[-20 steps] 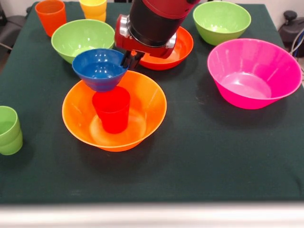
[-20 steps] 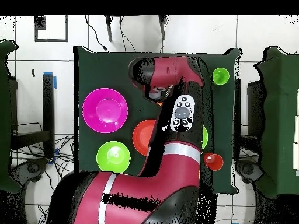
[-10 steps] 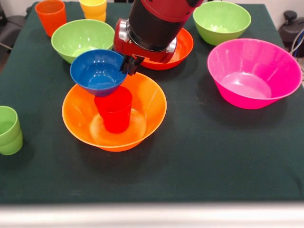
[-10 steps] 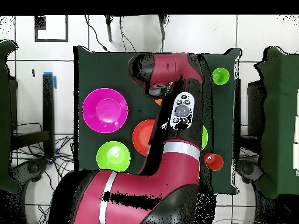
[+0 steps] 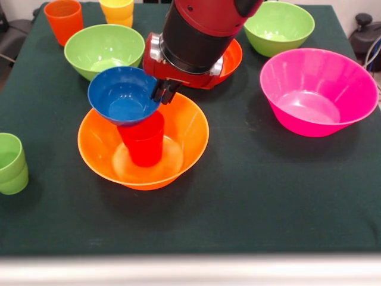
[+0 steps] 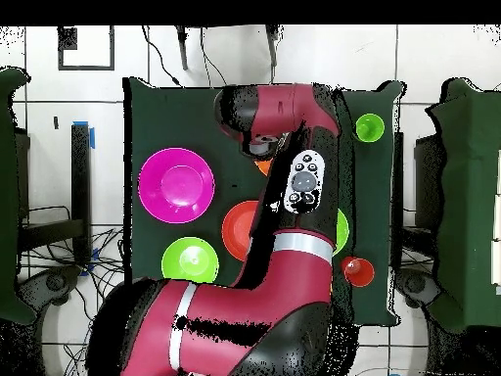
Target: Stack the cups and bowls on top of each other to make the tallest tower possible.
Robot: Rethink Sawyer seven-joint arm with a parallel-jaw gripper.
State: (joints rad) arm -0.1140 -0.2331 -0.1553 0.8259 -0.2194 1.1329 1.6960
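Six bowls show in the front view: a large orange bowl [image 5: 143, 143], a large pink bowl [image 5: 318, 89], a red-orange bowl [image 5: 229, 59] partly behind the arm, two light green bowls, one at far left [image 5: 102, 49] and one at far right [image 5: 278, 27], and a small blue bowl [image 5: 124, 95]. Cups: a red cup [image 5: 143, 140], an orange cup [image 5: 63, 19], yellow cups [image 5: 117, 11] nested at the far edge, and light green cups [image 5: 12, 164] nested near the left edge. All are glossy smooth plastic, the bowls round, the cups tapered.

The red cup stands upright inside the large orange bowl. The blue bowl sits tilted over the cup's mouth; whether it rests on the rim is hard to tell. The gripper [image 5: 164, 90] is clamped on the blue bowl's right rim.

The desk [image 5: 268, 196] has a dark green cloth. Its near edge is bare, with wide room between the orange and pink bowls. In the overhead view the arm covers the stack; the pink bowl [image 6: 176, 184] shows beside it.
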